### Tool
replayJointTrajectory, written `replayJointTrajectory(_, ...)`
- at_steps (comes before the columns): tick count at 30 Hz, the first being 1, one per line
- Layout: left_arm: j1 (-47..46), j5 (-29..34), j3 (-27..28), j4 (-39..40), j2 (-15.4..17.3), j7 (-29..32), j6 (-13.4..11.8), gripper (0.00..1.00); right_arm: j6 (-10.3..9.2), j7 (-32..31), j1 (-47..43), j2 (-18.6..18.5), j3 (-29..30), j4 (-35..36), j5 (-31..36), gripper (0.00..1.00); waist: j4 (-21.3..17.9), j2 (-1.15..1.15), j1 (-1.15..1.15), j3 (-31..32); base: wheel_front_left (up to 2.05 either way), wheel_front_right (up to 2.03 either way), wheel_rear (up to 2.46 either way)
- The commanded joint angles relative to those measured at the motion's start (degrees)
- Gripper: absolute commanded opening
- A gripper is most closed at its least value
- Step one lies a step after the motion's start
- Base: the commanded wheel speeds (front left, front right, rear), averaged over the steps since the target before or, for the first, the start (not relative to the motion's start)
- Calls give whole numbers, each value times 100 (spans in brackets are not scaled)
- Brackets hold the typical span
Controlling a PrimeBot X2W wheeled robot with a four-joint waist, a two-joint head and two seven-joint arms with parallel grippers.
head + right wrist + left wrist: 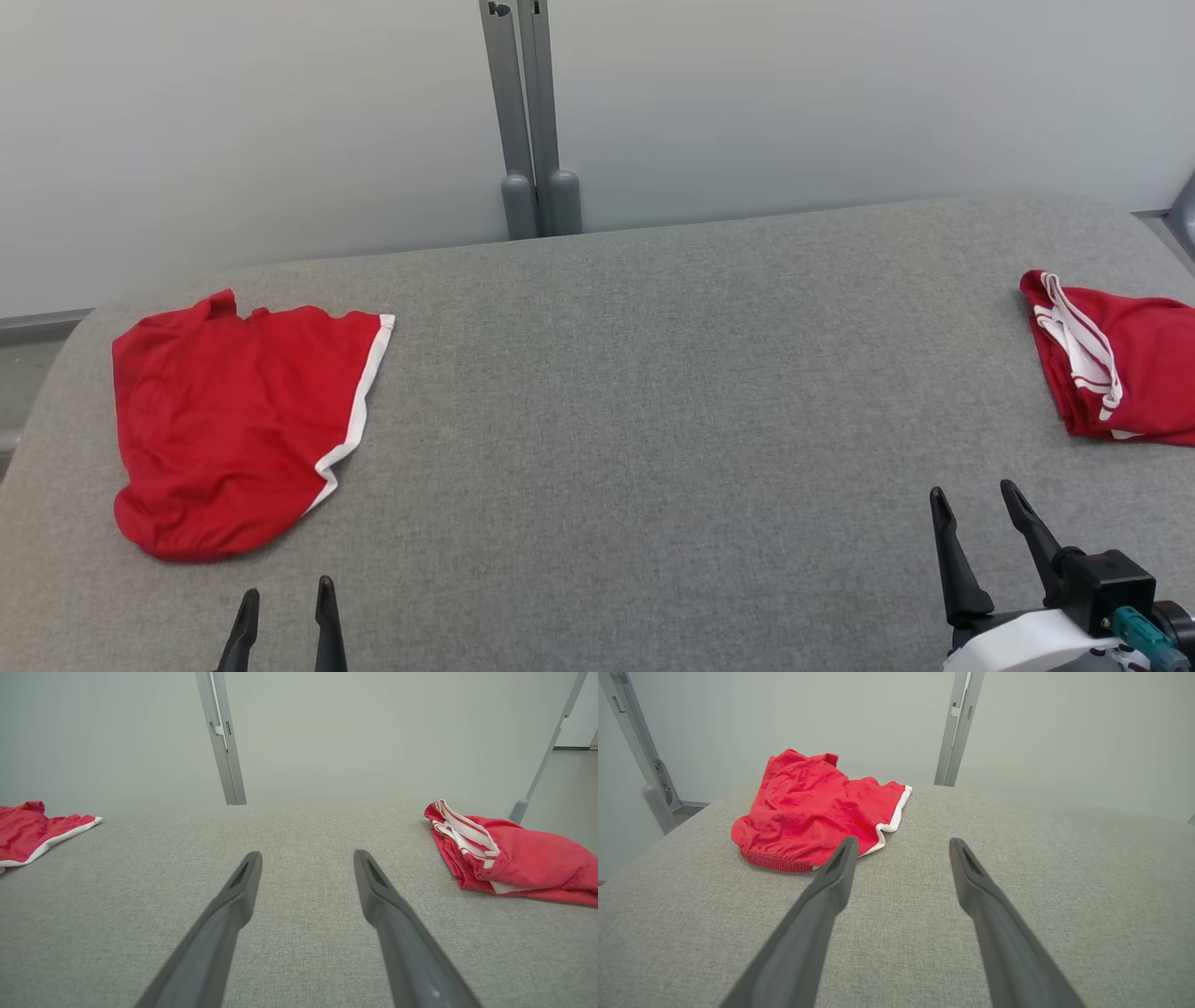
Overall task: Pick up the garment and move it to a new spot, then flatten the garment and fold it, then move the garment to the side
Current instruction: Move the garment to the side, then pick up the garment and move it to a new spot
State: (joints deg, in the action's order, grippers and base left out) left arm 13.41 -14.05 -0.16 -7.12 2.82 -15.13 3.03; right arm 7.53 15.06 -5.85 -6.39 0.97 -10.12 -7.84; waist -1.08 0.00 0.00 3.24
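A loose, rumpled red garment (233,420) with a white edge trim lies on the left of the grey table (653,392); it lies ahead and to the left in the left wrist view (812,812) and at the left edge of the right wrist view (32,830). My left gripper (285,602) is open just in front of it, apart from it, holding nothing (901,847). My right gripper (976,499) is open at the lower right over bare table (306,858).
A second red garment (1120,364) with white bands lies folded at the table's right edge (509,858). A grey post (527,112) stands behind the table against a pale wall. Bare grey cloth stretches between the two garments.
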Motion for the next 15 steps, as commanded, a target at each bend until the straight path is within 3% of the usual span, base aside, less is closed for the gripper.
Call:
replayJointTrajectory(1,-51,29,27,-17,16,0,36,100,-8,14,-50,17,11,34,20,100,3,0,0,1,0,0,0)
replayJointTrajectory(15,-119,35,-24,-63,15,-1,68,100,-8,14,-30,128,206,18,22,100,200,0,0,-41,0,0,0)
